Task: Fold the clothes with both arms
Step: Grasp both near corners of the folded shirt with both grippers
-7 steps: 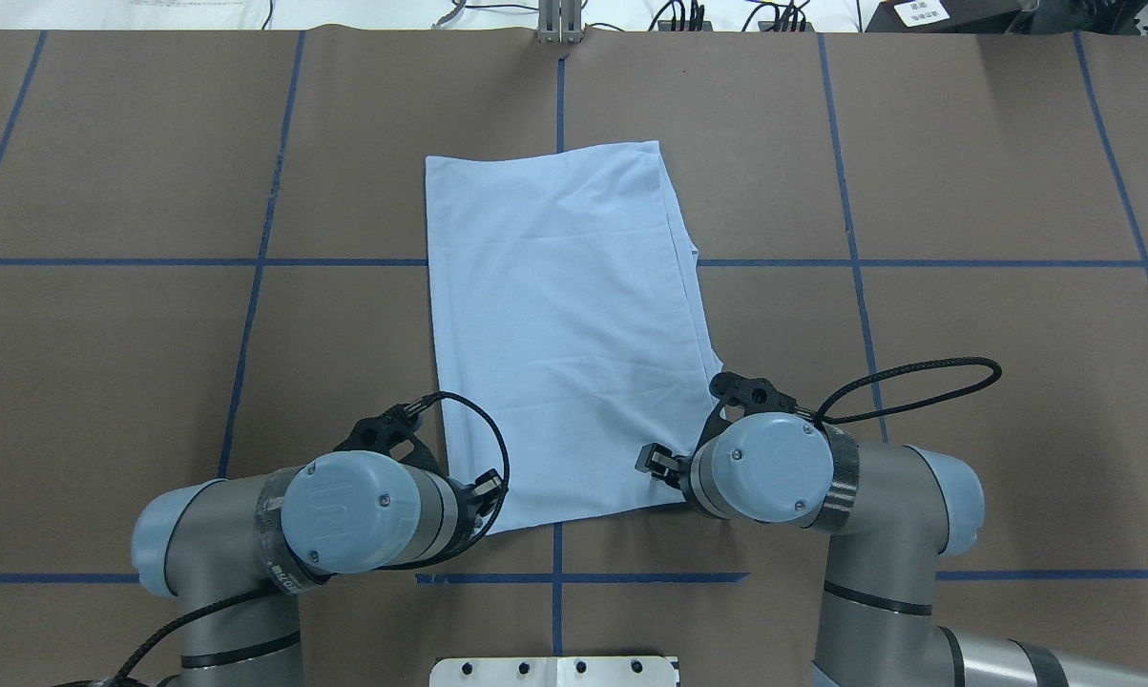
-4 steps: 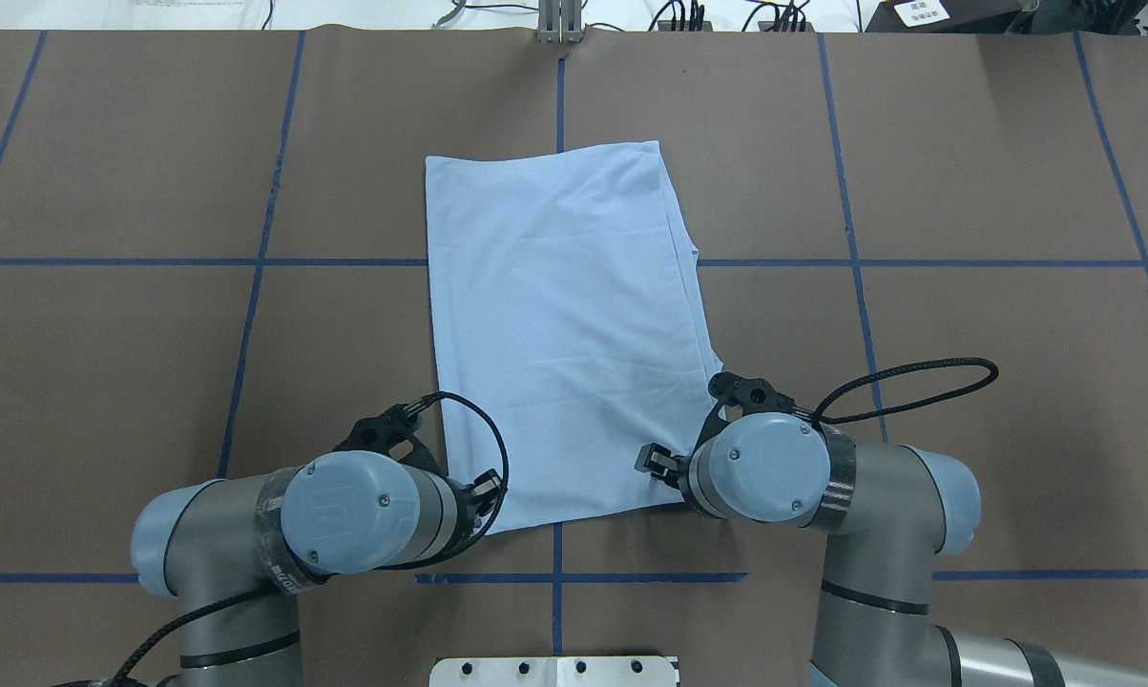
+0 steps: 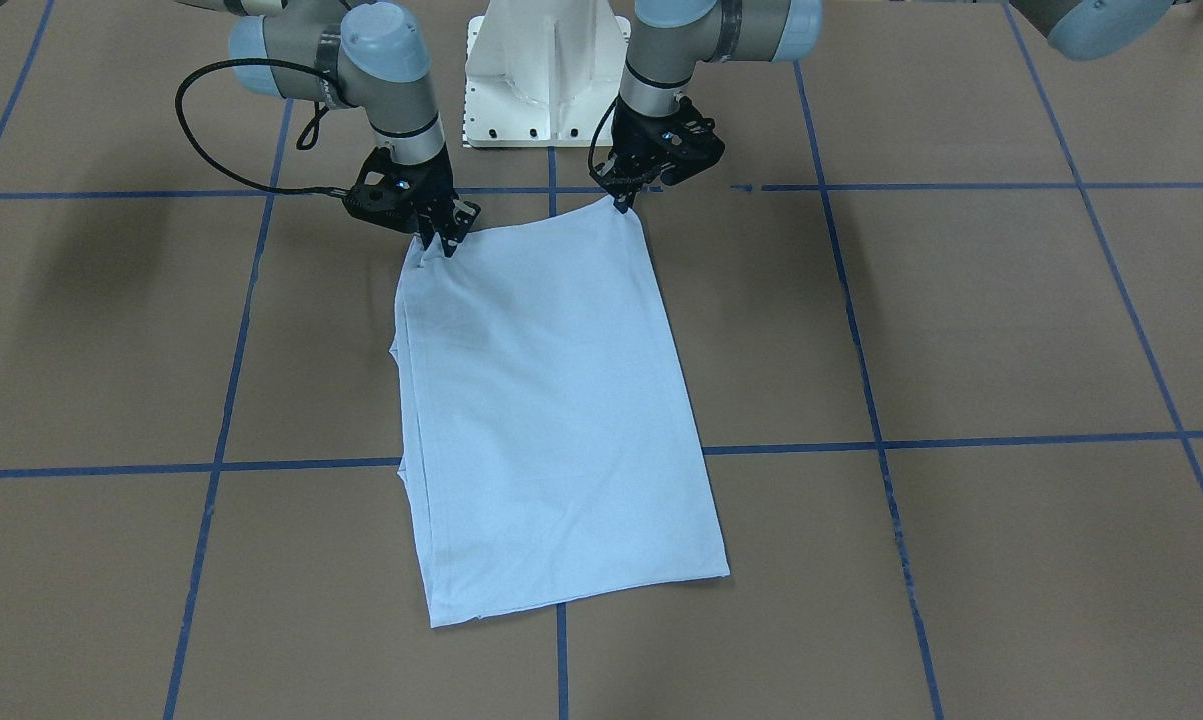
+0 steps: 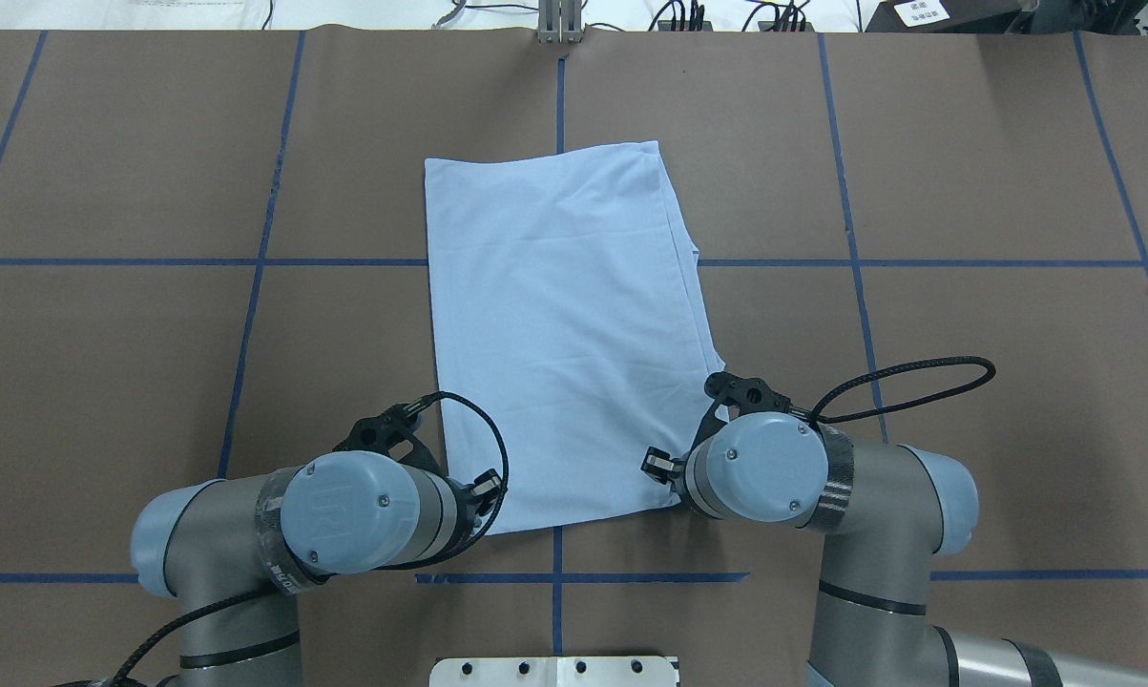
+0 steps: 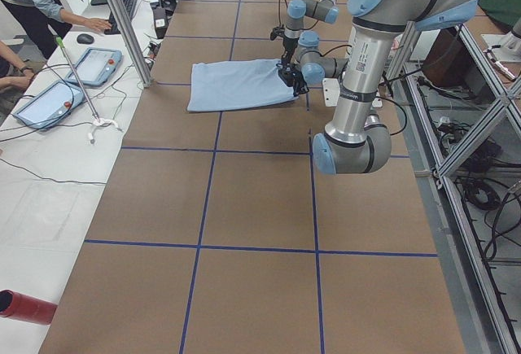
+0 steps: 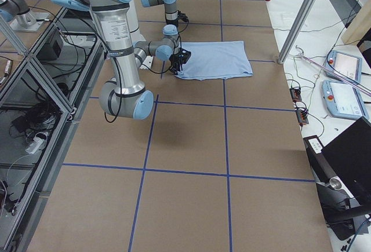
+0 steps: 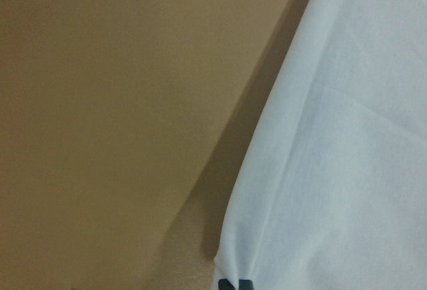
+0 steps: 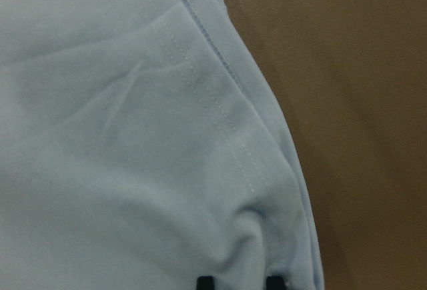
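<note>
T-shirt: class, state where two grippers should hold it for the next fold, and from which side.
Its two corners nearest the robot, from above on the robot's side. The T-shirt lies flat as a long strip running away from the robot, so those corners should lift cleanly; the left gripper pinches one and the right gripper is closing on the other.

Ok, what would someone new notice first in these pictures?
A light blue T-shirt, folded into a long rectangle, lies in the middle of the brown table, which is gridded with blue tape. At its edge nearest the robot, the left gripper has its jaws pinched on a corner and the right gripper is closing on the other.
</note>
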### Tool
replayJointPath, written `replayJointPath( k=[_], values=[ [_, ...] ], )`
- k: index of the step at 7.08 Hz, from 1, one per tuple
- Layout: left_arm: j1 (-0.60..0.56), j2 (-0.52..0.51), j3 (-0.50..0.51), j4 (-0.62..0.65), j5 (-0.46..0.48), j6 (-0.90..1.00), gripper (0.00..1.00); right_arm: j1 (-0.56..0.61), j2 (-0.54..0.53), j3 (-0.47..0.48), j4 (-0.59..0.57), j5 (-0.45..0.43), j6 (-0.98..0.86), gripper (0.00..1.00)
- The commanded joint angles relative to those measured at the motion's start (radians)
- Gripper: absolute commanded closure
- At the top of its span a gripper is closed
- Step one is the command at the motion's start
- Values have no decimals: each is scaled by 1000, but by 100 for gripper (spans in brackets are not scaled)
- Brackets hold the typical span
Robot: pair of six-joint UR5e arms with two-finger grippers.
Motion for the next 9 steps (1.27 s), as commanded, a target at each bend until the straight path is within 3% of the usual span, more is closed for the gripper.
replayJointPath(
  k=[1,4,7,9],
  values=[
    [0,0,1,0,0,0,100,2,14,0,0,1,-2,100],
    [2,15,-27,2,2,0,100,16,23,24,3,4,3,100],
    [90,17,-230,219,5,0,100,-28,-58,212,-2,49,4,100],
    [159,17,-304,300,5,-2,100,-96,-122,312,-2,151,13,100]
  ],
)
